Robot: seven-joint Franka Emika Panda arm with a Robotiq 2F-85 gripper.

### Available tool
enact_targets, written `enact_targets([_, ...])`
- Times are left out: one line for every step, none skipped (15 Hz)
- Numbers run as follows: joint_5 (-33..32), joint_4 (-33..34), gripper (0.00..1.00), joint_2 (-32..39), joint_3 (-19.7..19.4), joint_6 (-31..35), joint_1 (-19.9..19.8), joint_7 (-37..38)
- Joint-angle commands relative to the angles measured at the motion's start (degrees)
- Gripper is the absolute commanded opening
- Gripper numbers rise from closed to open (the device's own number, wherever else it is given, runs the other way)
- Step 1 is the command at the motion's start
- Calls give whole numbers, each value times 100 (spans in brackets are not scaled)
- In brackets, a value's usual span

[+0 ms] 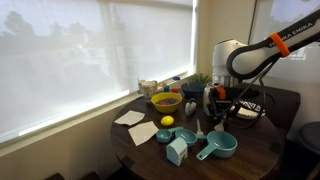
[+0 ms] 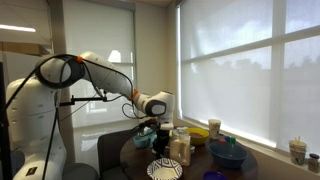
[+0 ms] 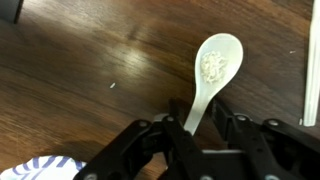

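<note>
White spoon [image 3: 214, 68] — handle sits inside the gripper [image 3: 200, 128] — clamped or not, cannot tell.

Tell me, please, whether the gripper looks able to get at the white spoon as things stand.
Probably yes: the white spoon lies on the wooden table with its handle between the fingers of the gripper, and nothing blocks it.

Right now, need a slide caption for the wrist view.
Gripper straddling the handle of a white spoon, pale grains in its bowl, on a dark wooden table.
</note>
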Motion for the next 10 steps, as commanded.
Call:
enact_targets([-137,114,30,120,2,70,52,165])
enact_targets([-140,113,33,122,4,79,55,167])
enact_targets([-143,114,33,123,5,87,57,164])
enact_targets([-162,115,34,123,9,97,60,161])
enact_targets([-166,119,33,126,12,98,63,155])
enact_targets([-175,120,32,129,15,101,66,158])
enact_targets([-179,125,27,134,18,105,70,154])
enact_targets([-187,127,27,137,21,108,73,151])
enact_targets([-201,128,23,138,26,121,78,151])
enact_targets([-210,129,23,139,29,129,82,146])
